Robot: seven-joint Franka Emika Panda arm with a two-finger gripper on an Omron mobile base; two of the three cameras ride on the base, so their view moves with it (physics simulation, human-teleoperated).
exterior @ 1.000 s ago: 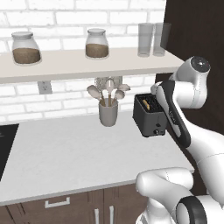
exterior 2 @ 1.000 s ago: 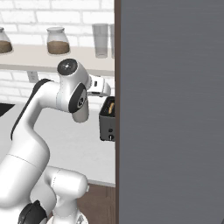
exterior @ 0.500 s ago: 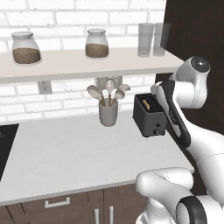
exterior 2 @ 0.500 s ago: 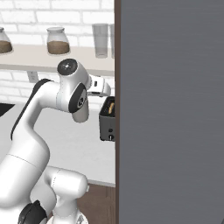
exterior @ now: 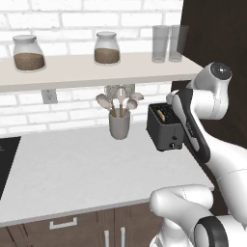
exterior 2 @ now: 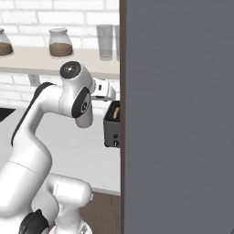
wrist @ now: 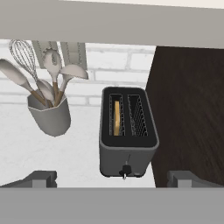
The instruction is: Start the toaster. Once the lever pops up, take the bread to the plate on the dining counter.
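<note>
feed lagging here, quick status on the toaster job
Pincer open, empty, above boxy dark grey toaster. Pale tan bread slice sits in one slot. Grey utensil cup stands apart beside it.

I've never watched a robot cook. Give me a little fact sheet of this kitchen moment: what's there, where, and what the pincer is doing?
toaster: dark, two slots, on the white counter beside a dark wall panel
bread: sunk in one slot, edge showing
lever: low on the toaster's front, untouched
utensil cup: grey, beside the toaster, holding spoons and a whisk
shelf: two jars, two glasses
pincer: open, empty, above the toaster's front
</note>
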